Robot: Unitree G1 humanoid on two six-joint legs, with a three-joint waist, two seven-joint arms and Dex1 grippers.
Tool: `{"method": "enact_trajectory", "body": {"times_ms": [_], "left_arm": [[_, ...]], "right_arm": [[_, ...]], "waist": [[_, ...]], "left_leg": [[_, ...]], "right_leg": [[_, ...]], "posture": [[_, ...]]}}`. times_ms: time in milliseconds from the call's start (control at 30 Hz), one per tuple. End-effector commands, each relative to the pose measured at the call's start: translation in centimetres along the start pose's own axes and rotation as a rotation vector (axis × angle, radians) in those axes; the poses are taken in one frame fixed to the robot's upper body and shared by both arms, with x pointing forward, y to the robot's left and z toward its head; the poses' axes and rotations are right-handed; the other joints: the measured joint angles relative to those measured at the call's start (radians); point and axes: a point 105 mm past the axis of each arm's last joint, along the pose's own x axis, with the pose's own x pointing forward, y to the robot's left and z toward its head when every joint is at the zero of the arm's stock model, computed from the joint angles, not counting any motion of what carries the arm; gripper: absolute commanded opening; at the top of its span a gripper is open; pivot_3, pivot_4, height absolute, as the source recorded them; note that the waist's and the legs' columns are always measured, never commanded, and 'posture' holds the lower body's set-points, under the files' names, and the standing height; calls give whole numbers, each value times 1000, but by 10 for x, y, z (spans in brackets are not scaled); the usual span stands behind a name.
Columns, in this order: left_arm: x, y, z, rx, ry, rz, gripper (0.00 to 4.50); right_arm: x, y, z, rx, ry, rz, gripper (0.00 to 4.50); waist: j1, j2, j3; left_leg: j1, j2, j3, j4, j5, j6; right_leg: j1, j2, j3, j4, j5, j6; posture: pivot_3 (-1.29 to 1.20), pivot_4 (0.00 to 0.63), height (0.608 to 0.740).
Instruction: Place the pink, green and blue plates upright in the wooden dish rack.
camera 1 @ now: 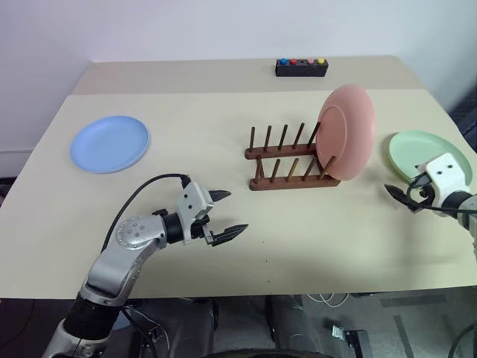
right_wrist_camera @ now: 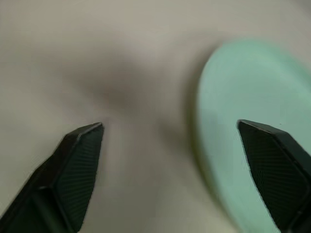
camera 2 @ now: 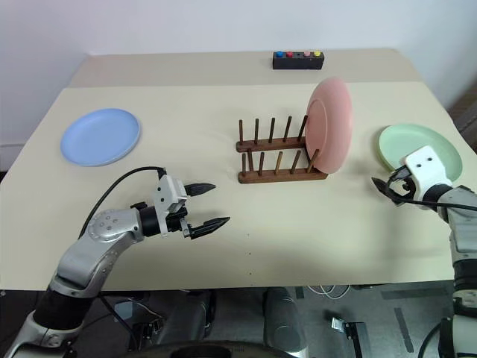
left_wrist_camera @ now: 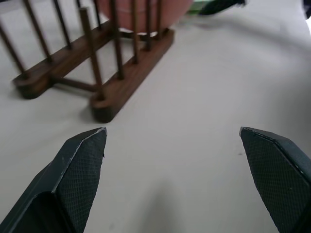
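The pink plate (camera 1: pixel 345 132) stands upright in the wooden dish rack (camera 1: pixel 289 158), in the slot at the rack's right end, a little right of centre in the head view; its lower edge sits between the last pegs of the two rails; the other slots hold nothing. The green plate (camera 1: pixel 426 154) lies flat on the desk (camera 1: pixel 223 224) at the right edge of the frame, well apart from the rack; the blue plate (camera 1: pixel 109 143) lies flat at the left of the frame, about level with the rack.

My right end effector (camera 1: pixel 401 195) sits at the right edge of the frame, just below the green plate's near rim, its fingers spread wide and gripping nothing; in my right wrist view the green plate's rim runs between my fingers (right_wrist_camera: pixel 73 170). My left end effector (camera 1: pixel 227 215) hovers over bare desk at lower centre-left, pointing toward the rack, its fingers wide apart and empty. A black box with coloured buttons (camera 1: pixel 302 68) sits at the top of the frame, behind the rack.
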Motion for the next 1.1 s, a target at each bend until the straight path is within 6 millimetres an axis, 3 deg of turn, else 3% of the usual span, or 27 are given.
{"method": "enact_trajectory", "body": {"times_ms": [33,133,233,433,600,733,867,1000,1067,1100], "left_arm": [[4,-1,9,43,-29,-12,4500],[4,0,8,40,-28,-4,4500],[3,1,8,36,-28,7,4500],[2,1,10,42,-39,18,4500],[2,0,11,43,-42,15,4500],[3,0,11,39,-42,4,4500],[5,-1,8,35,-38,-12,4500],[7,1,8,37,-39,-13,4500],[8,3,8,37,-41,-10,4500],[8,4,8,37,-43,-8,4500]], "right_arm": [[1,-19,-5,-86,47,-70,4452],[6,-24,-12,-91,79,-91,4452],[8,-26,-14,-90,85,-97,3246],[11,-23,-12,-87,65,-99,33],[6,-32,-1,-166,26,-174,33],[-8,-55,42,-255,-105,-329,33],[-31,-65,112,-316,-344,-421,33],[-62,-60,183,-393,-594,-452,33],[-82,-44,227,-426,-775,-415,33],[-88,-37,238,-429,-827,-392,33]], "waist": [[-3,0,0],[-7,0,0],[-7,0,0],[-14,0,0],[-17,0,0],[-19,4,0],[-20,8,0],[-18,7,0],[-19,8,1],[-19,8,1]], "left_leg": [[0,0,0,0,0,0],[1,0,0,0,0,0],[0,0,0,0,0,0],[1,0,0,0,0,0],[1,0,-1,0,0,0],[0,0,0,0,0,0],[1,0,0,-1,0,0],[0,0,0,0,0,0],[0,0,0,0,0,0],[0,0,0,0,0,0]], "right_leg": [[1,0,0,0,0,0],[2,0,0,0,0,0],[2,0,0,0,0,0],[2,0,0,0,0,0],[2,0,0,0,0,1],[1,0,1,0,0,1],[0,0,1,1,0,1],[0,0,1,1,0,1],[0,0,1,1,0,1],[0,0,1,1,0,1]], "posture": [[0,150,740],[0,150,740],[0,150,740],[0,150,740],[0,150,740],[0,150,740],[0,150,740],[0,150,740],[0,150,740],[0,150,740]]}}
